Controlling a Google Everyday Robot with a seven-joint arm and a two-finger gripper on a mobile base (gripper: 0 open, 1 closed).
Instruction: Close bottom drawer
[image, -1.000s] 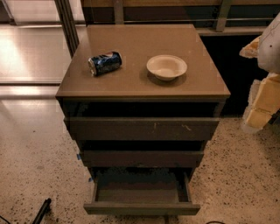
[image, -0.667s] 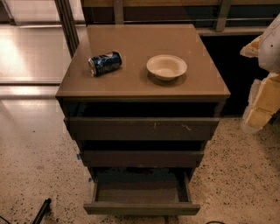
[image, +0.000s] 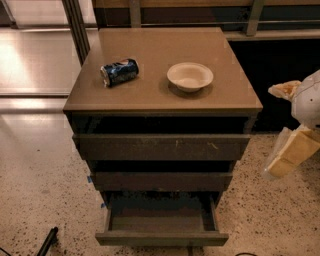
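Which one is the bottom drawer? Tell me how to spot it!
Find the brown cabinet with a can and a bowl on top; the claw hangs to its right. Look down its three drawers to the bottom drawer, nearest the floor. It sticks out farthest, so you can see the tray inside it.

At the right, the gripper (image: 296, 150) is cut off by the edge. The label on the can (image: 119, 72) is too blurred to read. A dark object (image: 47, 241) at the near left runs off the bottom edge.
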